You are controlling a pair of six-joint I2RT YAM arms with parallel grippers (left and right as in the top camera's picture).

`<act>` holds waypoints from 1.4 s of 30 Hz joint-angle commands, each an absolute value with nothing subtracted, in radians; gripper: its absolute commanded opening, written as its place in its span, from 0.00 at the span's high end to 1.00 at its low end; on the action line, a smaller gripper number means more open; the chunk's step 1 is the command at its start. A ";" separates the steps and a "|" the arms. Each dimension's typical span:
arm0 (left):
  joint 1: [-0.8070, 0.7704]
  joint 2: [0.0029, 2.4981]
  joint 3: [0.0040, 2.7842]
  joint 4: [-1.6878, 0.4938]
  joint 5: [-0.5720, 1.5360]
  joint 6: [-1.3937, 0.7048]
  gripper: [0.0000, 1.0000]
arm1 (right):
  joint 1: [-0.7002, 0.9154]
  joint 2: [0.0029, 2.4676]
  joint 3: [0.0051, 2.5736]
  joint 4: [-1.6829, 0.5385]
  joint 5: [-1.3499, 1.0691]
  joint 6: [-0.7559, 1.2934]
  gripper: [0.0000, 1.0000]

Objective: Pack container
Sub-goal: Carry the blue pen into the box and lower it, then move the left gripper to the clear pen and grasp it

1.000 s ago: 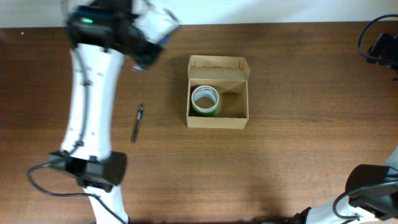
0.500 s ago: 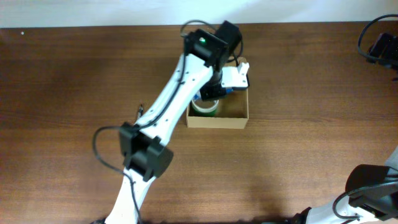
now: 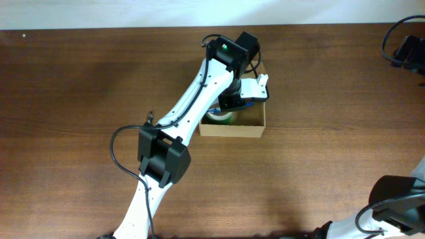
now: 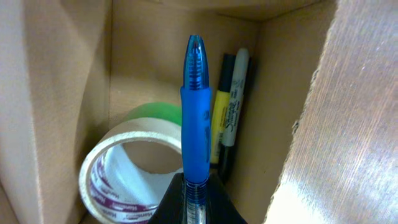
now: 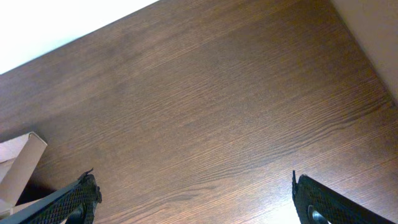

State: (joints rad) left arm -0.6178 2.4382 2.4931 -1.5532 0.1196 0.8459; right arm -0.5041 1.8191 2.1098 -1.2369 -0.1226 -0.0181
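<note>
The container [image 3: 256,126], a tan cardboard box with its flap lid open, stands at the table's middle back. My left gripper [image 3: 247,93] reaches over it and is shut on a blue pen [image 4: 196,112], which is held level above the box. In the left wrist view the jaws [image 4: 196,200] grip the pen's lower barrel. Inside the container [image 4: 62,74] lie a tape roll with a green edge [image 4: 124,163] and markers [image 4: 232,106] against the right wall. My right gripper [image 5: 196,199] is open and empty above bare table, away from the box.
A dark pen [image 3: 151,115] lies on the table left of the box, mostly hidden under my left arm. Black cables and gear [image 3: 405,46] sit at the back right corner. A corner of the box flap [image 5: 18,162] shows in the right wrist view.
My left arm swung from the far left over to the box with the blue pen in its jaws, and has since shifted slightly to the right. The right arm has not moved.
</note>
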 commanded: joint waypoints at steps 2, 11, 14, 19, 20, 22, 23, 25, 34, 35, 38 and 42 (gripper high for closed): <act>-0.656 2.477 2.461 -1.560 0.161 0.863 0.98 | -0.505 1.828 2.117 -1.237 -0.131 -0.009 0.01; -0.674 2.487 2.425 -1.547 0.152 0.864 0.97 | -0.505 1.828 2.117 -1.237 -0.131 -0.009 0.01; -0.672 2.484 2.425 -1.544 0.108 0.825 0.73 | -0.505 1.828 2.117 -1.237 -0.131 -0.010 0.01; -0.656 2.421 2.425 -1.544 0.064 0.722 0.63 | -0.505 1.828 2.117 -1.237 -0.131 -0.010 0.01; -0.652 2.396 2.425 -1.541 0.053 0.715 0.62 | -0.505 1.828 2.117 -1.237 -0.131 -0.009 0.01; -0.645 2.321 2.425 -1.519 0.011 0.661 0.59 | -0.505 1.828 2.117 -1.237 -0.131 -0.010 0.01; -0.640 2.282 2.425 -1.509 -0.006 0.632 0.56 | -0.505 1.828 2.117 -1.237 -0.131 -0.009 0.01; -0.619 2.184 2.425 -1.489 -0.027 0.586 0.53 | -0.505 1.828 2.117 -1.237 -0.131 -0.009 0.01; -0.293 1.700 2.035 -1.266 -0.067 0.337 0.39 | -0.505 1.828 2.117 -1.237 -0.131 -0.009 0.01; -0.236 1.662 1.951 -1.238 -0.064 0.303 0.37 | -0.505 1.828 2.117 -1.237 -0.131 -0.009 0.01; -0.113 1.634 1.766 -1.219 -0.017 0.268 0.36 | -0.505 1.828 2.117 -1.237 -0.131 -0.010 0.01; -0.031 1.695 1.552 -1.174 0.034 0.229 0.36 | -0.505 1.828 2.117 -1.237 -0.131 -0.009 0.01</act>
State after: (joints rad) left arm -0.0620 1.5997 1.6924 -1.1892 -0.0223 0.3023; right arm -0.5041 1.8191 2.1098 -1.2373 -0.1226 -0.0189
